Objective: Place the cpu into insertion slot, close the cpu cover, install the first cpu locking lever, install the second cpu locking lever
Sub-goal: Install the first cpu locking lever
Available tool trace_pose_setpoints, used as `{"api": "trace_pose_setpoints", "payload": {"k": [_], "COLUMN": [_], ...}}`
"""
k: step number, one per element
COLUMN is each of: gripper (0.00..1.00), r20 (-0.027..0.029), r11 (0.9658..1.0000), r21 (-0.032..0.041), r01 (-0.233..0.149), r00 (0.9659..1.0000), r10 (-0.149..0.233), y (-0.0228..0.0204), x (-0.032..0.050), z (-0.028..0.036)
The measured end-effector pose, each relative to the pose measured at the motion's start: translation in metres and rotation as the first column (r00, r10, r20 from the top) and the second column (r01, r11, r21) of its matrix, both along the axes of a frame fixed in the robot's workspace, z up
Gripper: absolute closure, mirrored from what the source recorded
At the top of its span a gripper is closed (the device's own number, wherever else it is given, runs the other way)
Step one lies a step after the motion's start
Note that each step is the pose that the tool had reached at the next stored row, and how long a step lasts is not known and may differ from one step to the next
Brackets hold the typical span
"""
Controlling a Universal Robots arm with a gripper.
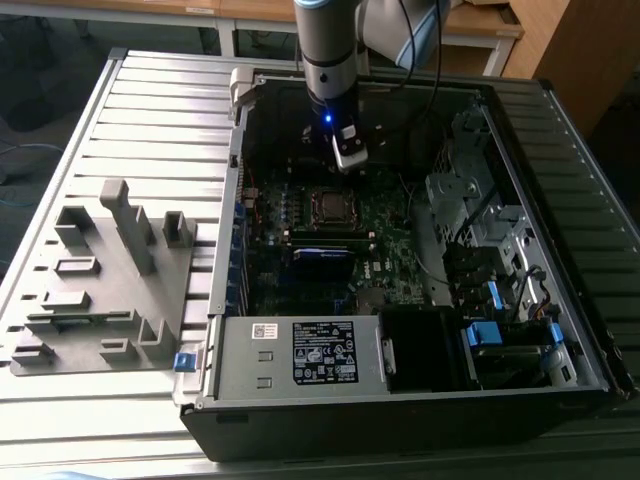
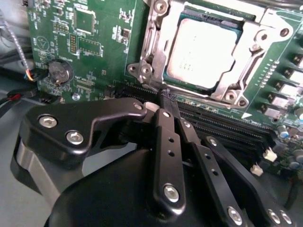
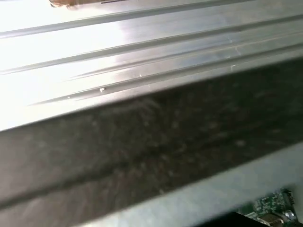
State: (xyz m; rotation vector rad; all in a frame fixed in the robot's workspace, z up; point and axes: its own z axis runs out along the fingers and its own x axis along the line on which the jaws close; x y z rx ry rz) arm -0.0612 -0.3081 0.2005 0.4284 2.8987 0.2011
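We see the end effector [image 2: 166, 101], fingers together and empty, poised just beside the insertion slot [image 2: 208, 52]. The cpu [image 2: 203, 52] already sits inside it, under the lowered cpu cover [image 2: 156, 56], mid-motherboard [image 1: 330, 240].

Cpu [image 2: 201, 54] seated in insertion slot [image 2: 158, 56], cpu cover [image 2: 246, 71] closed; fingers [image 2: 165, 101] together nearby.

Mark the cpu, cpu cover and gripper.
cpu [image 2: 203, 54], second wrist view, middle of its metal top.
cpu cover [image 2: 161, 52], second wrist view, one side bar of the frame.
gripper [image 2: 169, 97], second wrist view, fingertips.
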Motion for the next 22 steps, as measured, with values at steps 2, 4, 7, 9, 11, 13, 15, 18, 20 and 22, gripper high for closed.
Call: {"api": "trace_pose_setpoints", "payload": {"k": [2,4,7,9,11,13,15,18,20,22], "gripper": [0.89,0.89,0.89,0.89,0.89,0.89,0.89,0.89,0.89,0.89], "r20": [0.0001,0.0001,-0.0001,0.0,0.0001,0.0001,-0.001,-0.0109,-0.0179,-0.0299], "r11": [1.0,1.0,1.0,1.0,1.0,1.0,1.0,0.9992,0.9978,0.9961], "r21": [0.0,0.0,-0.0001,-0.0001,-0.0001,-0.0002,-0.006,-0.0402,-0.0659,-0.0887], "r01": [0.0,0.0,0.0,0.0,0.0,0.0,0.0,-0.001,-0.001,-0.003], "r00": [1.0,1.0,1.0,1.0,1.0,1.0,1.0,0.9999,0.9998,0.9996], "r10": [0.0,0.0,0.0,0.0,0.0,0.0,0.0,0.0,0.0,0.0], "y": [0.0,0.0,0.0,0.0,0.0,0.0,0.0,0.0,0.0,0.0], "x": [0.0,0.0,0.0,0.0,0.0,0.0,0.0,0.0,0.0,0.0], "z": [0.004,0.0086,0.0151,0.0168,0.0167,0.0168,0.0167,0.0161,0.0157,0.0155]}}
